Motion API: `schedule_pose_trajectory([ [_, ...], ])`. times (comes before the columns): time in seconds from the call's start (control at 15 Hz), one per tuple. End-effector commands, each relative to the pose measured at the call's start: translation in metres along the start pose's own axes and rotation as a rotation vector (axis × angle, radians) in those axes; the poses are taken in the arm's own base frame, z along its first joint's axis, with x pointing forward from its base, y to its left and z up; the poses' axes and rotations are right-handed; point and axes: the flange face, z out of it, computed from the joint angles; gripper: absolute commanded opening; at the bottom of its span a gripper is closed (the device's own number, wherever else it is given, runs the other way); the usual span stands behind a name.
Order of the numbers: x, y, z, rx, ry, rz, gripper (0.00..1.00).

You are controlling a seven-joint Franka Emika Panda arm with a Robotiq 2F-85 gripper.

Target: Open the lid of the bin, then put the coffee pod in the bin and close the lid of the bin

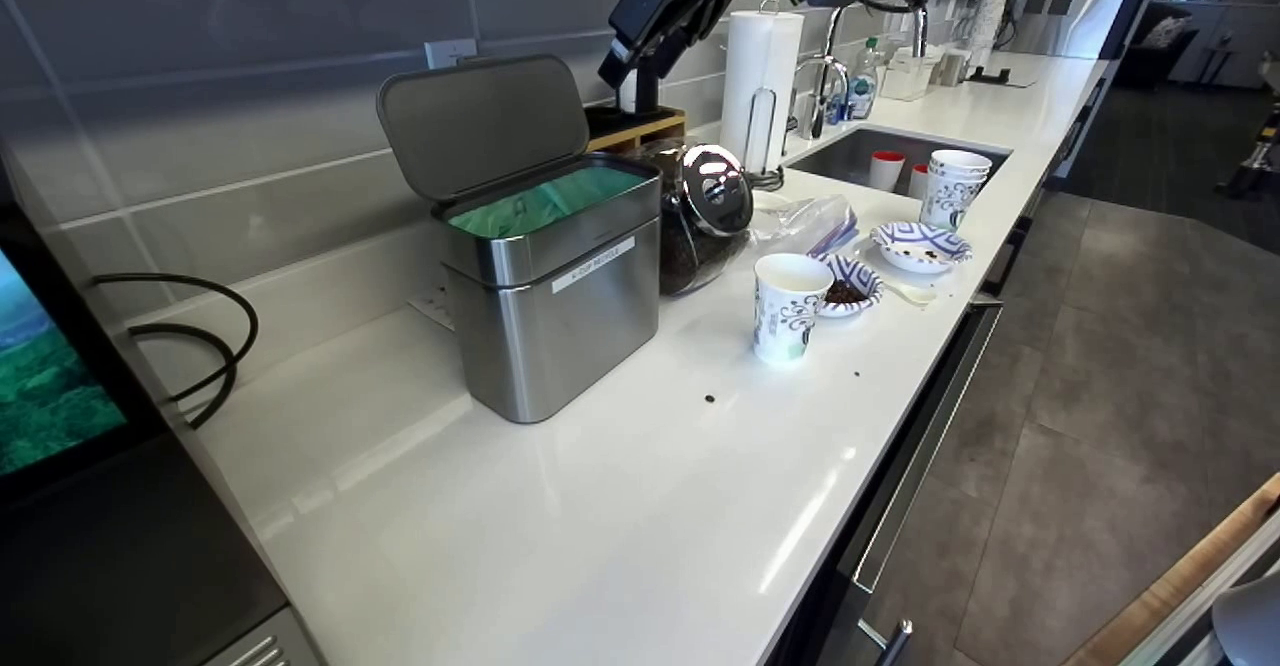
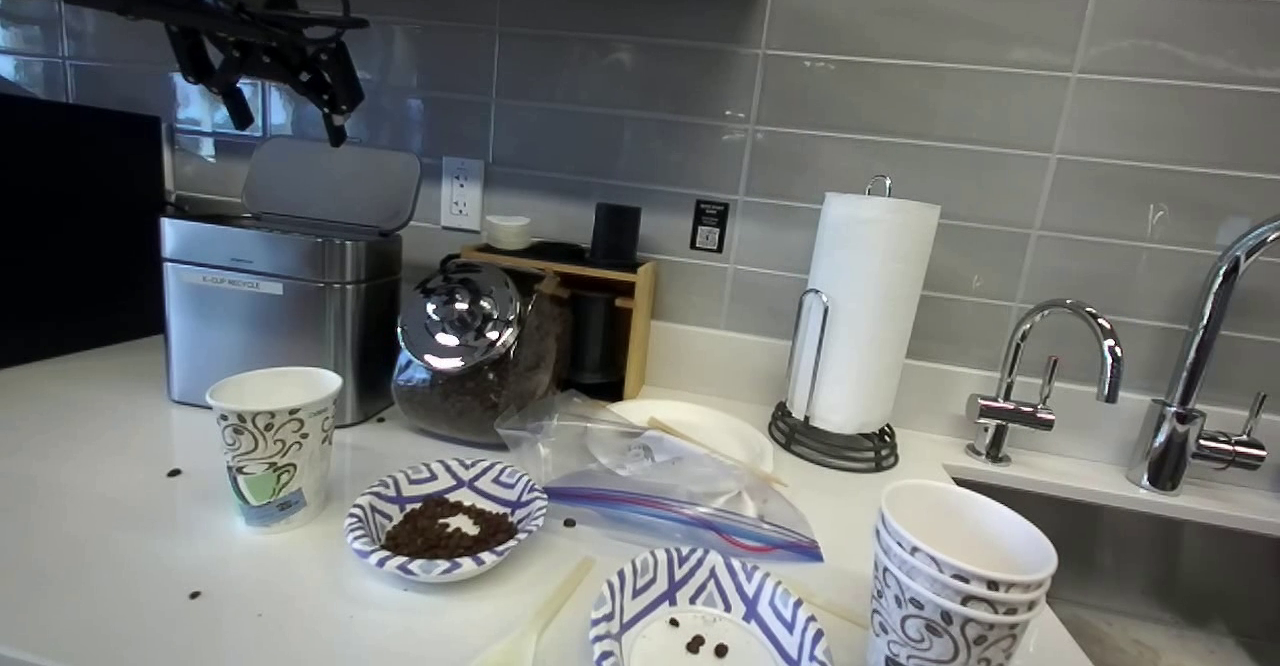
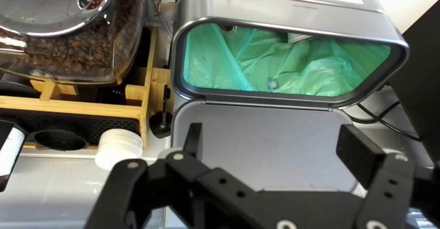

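The brushed-steel bin (image 1: 570, 331) stands on the counter by the wall; it also shows in an exterior view (image 2: 250, 336) and the wrist view (image 3: 285, 12). Its grey lid (image 1: 490, 126) stands open, tilted back toward the wall. The wrist view shows the green lining (image 3: 261, 64) inside. A small white round thing (image 3: 298, 37), perhaps the coffee pod, lies partly hidden under the near rim inside the bin. No other coffee pod shows. My gripper (image 2: 288, 124) is open and empty, above the bin; in the wrist view its fingers (image 3: 271, 136) are spread over the lid.
A glass jar of coffee beans (image 2: 480, 346) and a wooden organizer (image 2: 640, 346) stand beside the bin. A patterned cup (image 1: 785, 316), a bowl with beans (image 2: 450, 526) and a plastic bag (image 2: 670, 466) are on the counter. A black-framed screen (image 1: 60, 386) stands near the bin.
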Motion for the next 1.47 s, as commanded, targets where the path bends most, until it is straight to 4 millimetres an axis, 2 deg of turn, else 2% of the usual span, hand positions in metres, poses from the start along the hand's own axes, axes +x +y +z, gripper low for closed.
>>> schedule_pose_trajectory([
  [0.0, 0.003, 0.025, -0.006, 0.106, 0.027, -0.012, 1.00],
  [0.4, 0.002, 0.095, -0.006, 0.203, -0.040, -0.034, 1.00],
  [0.6, 0.009, 0.121, 0.001, 0.257, -0.070, -0.073, 1.00],
  [1.07, 0.026, 0.157, 0.023, 0.370, 0.002, -0.243, 1.00],
  [1.4, 0.037, 0.170, 0.042, 0.484, 0.042, -0.355, 1.00],
])
